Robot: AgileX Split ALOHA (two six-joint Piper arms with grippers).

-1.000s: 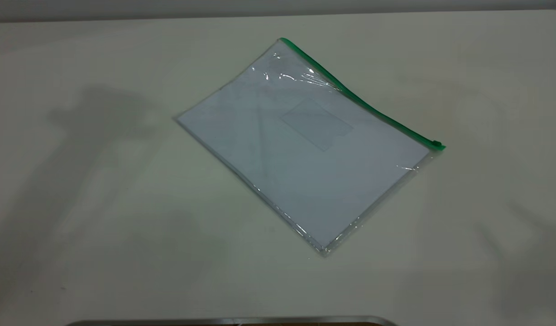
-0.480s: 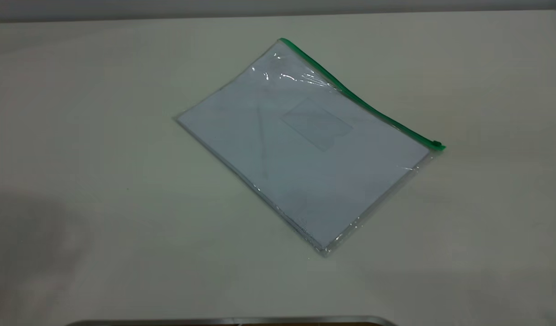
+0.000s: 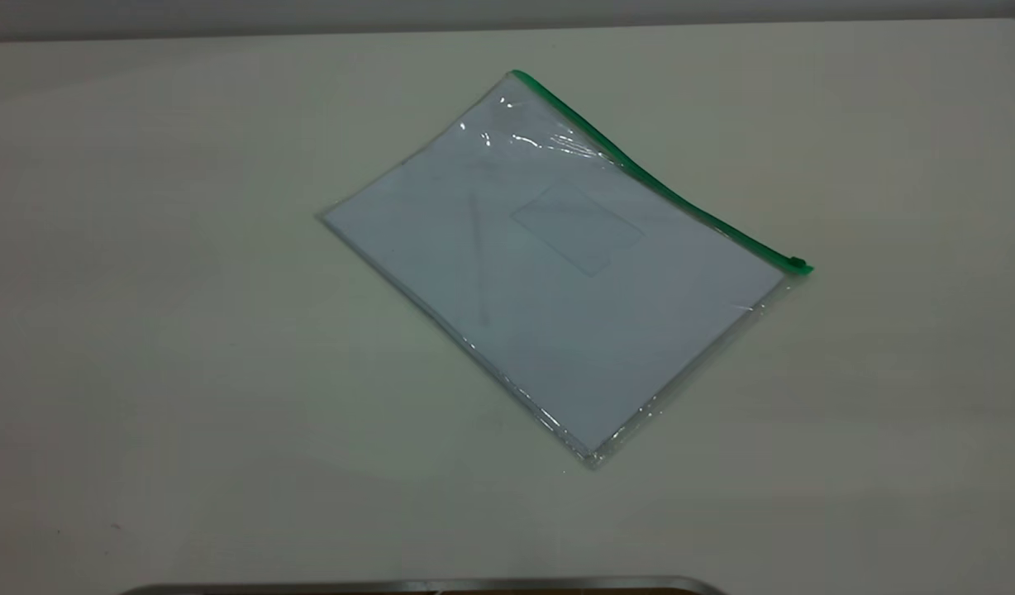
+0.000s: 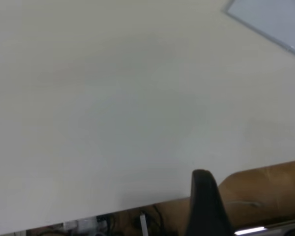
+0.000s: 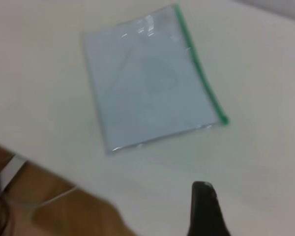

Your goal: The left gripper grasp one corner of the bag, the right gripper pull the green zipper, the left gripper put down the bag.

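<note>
A large, flat, rectangular pouch of clear glossy plastic, the bag [image 3: 557,281], lies flat on the smooth, matte off-white table [image 3: 160,330], turned at an angle, nearer the table's far edge than its near edge. White paper sheets fill it, and a small clear rectangular card pocket [image 3: 578,227] sits on its upper face. The plastic is crinkled and catches glints of light near the far corner of the bag [image 3: 520,83]. A thin bright green plastic strip, the green zipper [image 3: 656,186], runs along the long edge facing the table's far right corner, ending in a tiny green slider tab [image 3: 797,264].

Nothing touches the bag. One black finger of the left gripper [image 4: 206,206] shows over the table's edge, well apart from the bag; one of the right gripper [image 5: 204,209] shows over the table top, likewise well apart from the bag. Whether either claw is open or closed cannot be told.
</note>
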